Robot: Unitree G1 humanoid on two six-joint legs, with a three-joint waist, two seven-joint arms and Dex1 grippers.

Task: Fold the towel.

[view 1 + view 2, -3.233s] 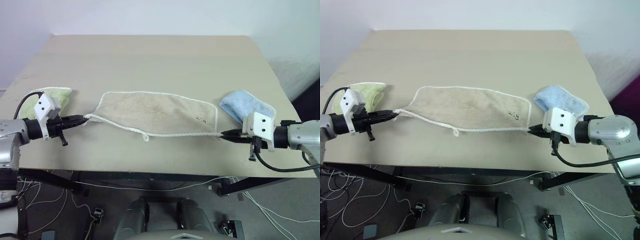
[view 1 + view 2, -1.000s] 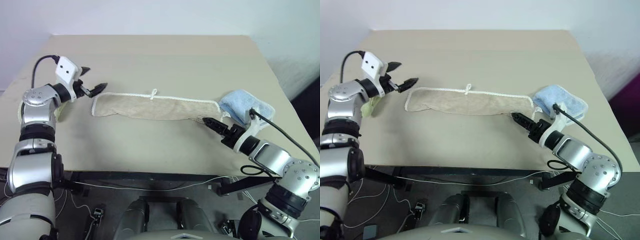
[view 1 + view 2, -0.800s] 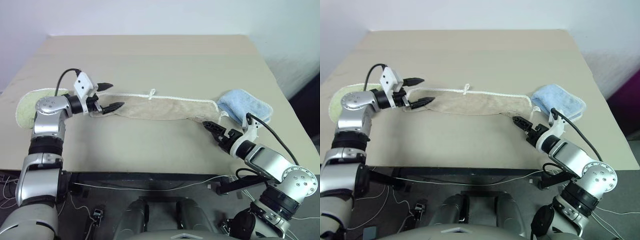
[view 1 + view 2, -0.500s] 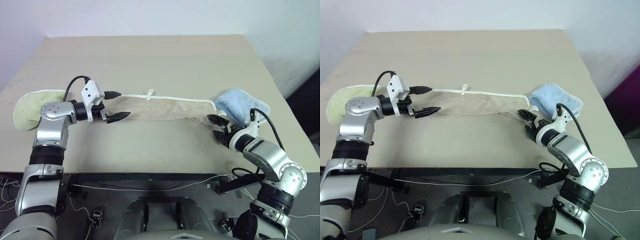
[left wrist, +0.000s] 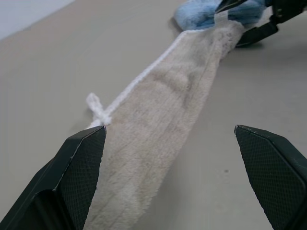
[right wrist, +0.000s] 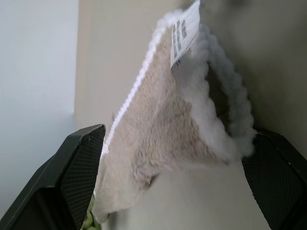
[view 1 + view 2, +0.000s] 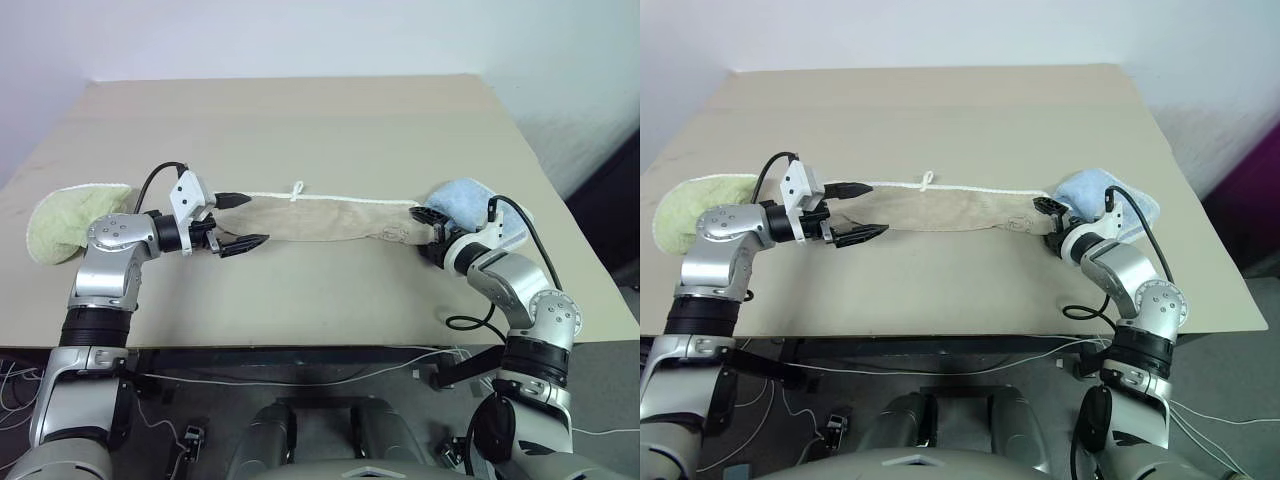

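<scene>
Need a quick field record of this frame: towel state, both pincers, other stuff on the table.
towel: beige towel folded into a long narrow strip, flat on the table
left pincer: left pincer open, straddling the towel's left end, not gripping
right pincer: right pincer open around the towel's right end, care tag between its fingers
others: green towel at left edge, blue towel beside the right end

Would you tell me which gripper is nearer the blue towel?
Right. The right gripper is right beside the blue towel, at the beige towel's end; the left gripper is at its far end.
</scene>
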